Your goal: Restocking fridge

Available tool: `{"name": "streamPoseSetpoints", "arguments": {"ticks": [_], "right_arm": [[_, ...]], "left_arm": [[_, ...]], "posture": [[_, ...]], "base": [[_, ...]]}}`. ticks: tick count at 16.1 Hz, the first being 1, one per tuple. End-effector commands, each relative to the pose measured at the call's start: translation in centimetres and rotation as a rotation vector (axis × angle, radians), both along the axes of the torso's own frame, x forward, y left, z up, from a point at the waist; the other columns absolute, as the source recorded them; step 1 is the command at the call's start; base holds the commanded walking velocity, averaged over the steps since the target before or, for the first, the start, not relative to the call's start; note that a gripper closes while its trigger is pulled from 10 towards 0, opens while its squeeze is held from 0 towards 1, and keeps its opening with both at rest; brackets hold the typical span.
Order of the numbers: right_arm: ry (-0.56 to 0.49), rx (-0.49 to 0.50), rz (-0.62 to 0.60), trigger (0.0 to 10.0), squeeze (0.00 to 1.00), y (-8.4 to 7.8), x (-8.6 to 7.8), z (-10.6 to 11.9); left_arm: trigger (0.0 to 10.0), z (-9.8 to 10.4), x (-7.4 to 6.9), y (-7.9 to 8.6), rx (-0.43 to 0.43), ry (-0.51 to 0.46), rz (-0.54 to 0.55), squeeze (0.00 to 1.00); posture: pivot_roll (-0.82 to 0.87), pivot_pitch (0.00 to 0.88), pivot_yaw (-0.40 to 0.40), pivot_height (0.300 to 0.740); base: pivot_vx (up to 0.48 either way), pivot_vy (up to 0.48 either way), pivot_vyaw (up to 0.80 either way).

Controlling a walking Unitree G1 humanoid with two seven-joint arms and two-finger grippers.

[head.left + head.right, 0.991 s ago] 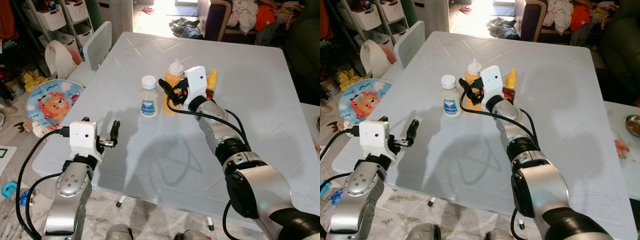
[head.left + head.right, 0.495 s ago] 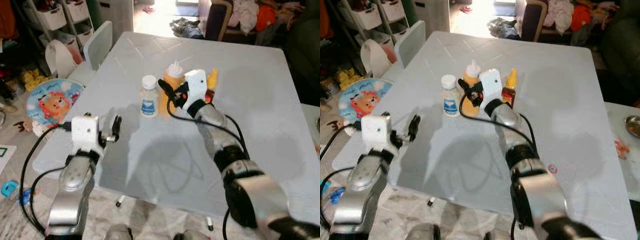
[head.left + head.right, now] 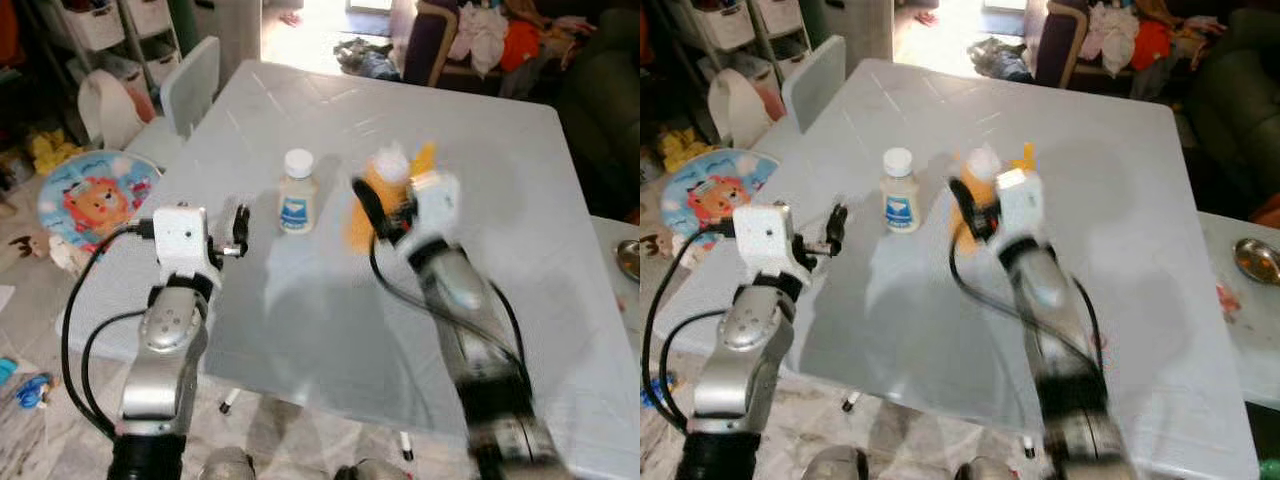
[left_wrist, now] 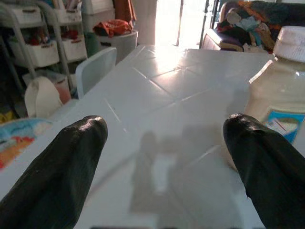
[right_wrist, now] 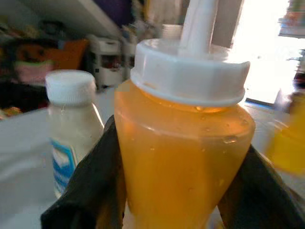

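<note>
An orange squeeze bottle point(image 5: 183, 157) with a white nozzle cap sits between the black fingers point(image 5: 90, 191) of my right gripper point(image 3: 370, 205), which is shut on it. Arm and bottle are blurred over the table's middle. A small white bottle point(image 3: 298, 190) with a white cap and blue label stands on the white table point(image 3: 300, 320), left of the orange one. My left gripper point(image 4: 162, 143) is open above the table's left part, with nothing between its fingers and the white bottle point(image 4: 276, 86) just beyond one fingertip. A yellow-capped sauce bottle point(image 3: 1025, 157) stands behind the right gripper.
A grey chair point(image 3: 195, 80) stands at the table's far left corner, with a cartoon lion mat point(image 3: 85, 195) and storage drawers on the floor beyond. A sofa piled with clothes point(image 3: 480, 30) lies past the far edge. A metal bowl point(image 3: 1255, 258) sits on a surface at right.
My right arm has carried the orange bottle rightward, away from the white bottle, and is blurred. My left gripper has come closer to the white bottle. The camera has shifted.
</note>
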State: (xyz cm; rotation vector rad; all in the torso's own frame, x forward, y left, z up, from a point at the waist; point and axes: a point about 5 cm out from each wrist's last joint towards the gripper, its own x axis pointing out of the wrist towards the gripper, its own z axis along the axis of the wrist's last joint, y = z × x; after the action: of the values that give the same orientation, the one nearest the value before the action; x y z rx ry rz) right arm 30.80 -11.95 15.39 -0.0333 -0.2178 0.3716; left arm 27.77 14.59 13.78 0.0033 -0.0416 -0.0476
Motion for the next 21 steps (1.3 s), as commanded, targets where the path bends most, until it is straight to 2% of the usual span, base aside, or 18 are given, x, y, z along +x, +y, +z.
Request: {"name": "streamPoseSetpoints", "arguments": {"ticks": [1,2,3,4,5,6,8,10,11,13,14,16,17,19,21], "right_arm": [[-0.085,0.001,-0.06,10.0,0.0,-0.2,-1.0,2.1],[-0.069,0.003,-0.083,10.0,0.0,-0.1,-2.4,2.0],[-0.059,0.009,-0.089,10.0,0.0,0.1,-2.9,2.1],[-0.042,0.023,-0.089,10.0,0.0,0.2,-4.1,1.6],[-0.025,0.019,-0.093,10.0,0.0,0.1,-4.8,1.1],[-0.012,0.015,-0.098,10.0,0.0,0.0,-5.0,1.0],[0.06,-0.016,-0.147,10.0,0.0,-1.5,-5.8,-0.4],[0.083,-0.053,-0.186,10.0,0.0,-2.3,-6.5,-0.6],[0.1,-0.075,-0.23,10.0,0.0,-3.1,-6.9,-1.0],[0.131,-0.1,-0.246,10.0,0.0,-4.0,-6.0,-2.4],[0.141,-0.103,-0.262,10.0,0.0,-4.4,-4.2,-2.5],[0.146,-0.106,-0.289,10.0,0.0,-5.0,-3.0,-3.1],[0.141,-0.097,-0.303,10.0,0.0,-5.0,-1.7,-2.5],[0.068,-0.122,-0.259,10.0,0.0,-4.4,-0.6,-0.9],[0.016,-0.134,-0.291,10.0,0.0,-4.0,1.2,0.6]], "left_arm": [[10.0,0.1,-0.6,-0.3,0.004,-0.001,0.009,0.0],[10.0,0.0,-1.5,-0.2,0.003,0.005,0.03,0.0],[10.0,0.1,-1.8,-0.3,-0.002,0.008,0.007,0.0],[10.0,-0.6,-3.0,-0.4,0.015,0.025,-0.014,0.0],[10.0,-1.4,-3.4,-0.4,0.02,0.055,-0.008,0.0],[10.0,-1.7,-3.4,-0.4,0.021,0.067,-0.015,0.0],[10.0,-3.0,-2.7,-0.3,0.03,0.112,-0.011,0.0],[10.0,-3.1,-2.1,-0.2,0.026,0.133,-0.024,0.0],[10.0,-3.2,-2.2,0.1,0.026,0.147,-0.015,0.0],[10.0,-3.3,-1.7,0.1,0.028,0.146,0.011,0.0],[10.0,-2.6,0.1,0.3,0.043,0.116,0.017,0.0],[10.0,-2.9,0.6,0.6,0.059,0.086,0.034,0.0],[10.0,-2.5,1.4,1.2,0.044,0.074,0.062,0.0],[10.0,-1.3,2.2,1.2,0.049,0.028,0.039,0.0],[10.0,-0.4,3.2,0.8,0.048,-0.024,0.046,0.0]], "posture": [[0.02,0.0,-0.036,0.74],[0.02,0.0,-0.026,0.74],[0.01,0.0,-0.017,0.74],[0.01,0.0,-0.013,0.74],[0.0,0.0,-0.012,0.74],[0.0,0.0,-0.01,0.74],[-0.03,0.005,0.011,0.74],[-0.05,0.0,0.014,0.74],[-0.05,0.0,0.006,0.74],[-0.02,0.0,0.008,0.74],[-0.01,0.0,0.023,0.74],[0.0,0.0,0.005,0.74],[0.0,0.0,-0.017,0.74],[0.01,0.0,-0.022,0.74],[0.03,0.0,-0.014,0.74]], "base": [[0.0,0.0,0.0],[0.0,0.0,0.0],[0.0,0.0,0.0],[0.0,0.0,0.0],[0.0,0.0,0.0],[0.0,0.0,0.0],[-0.129,0.0,0.0],[-0.272,0.0,0.0],[-0.285,0.0,0.0],[-0.285,0.0,0.0],[-0.292,0.0,0.0],[-0.294,0.0,0.0],[-0.281,0.0,0.0],[-0.272,0.0,0.0],[-0.261,0.0,0.0]]}}
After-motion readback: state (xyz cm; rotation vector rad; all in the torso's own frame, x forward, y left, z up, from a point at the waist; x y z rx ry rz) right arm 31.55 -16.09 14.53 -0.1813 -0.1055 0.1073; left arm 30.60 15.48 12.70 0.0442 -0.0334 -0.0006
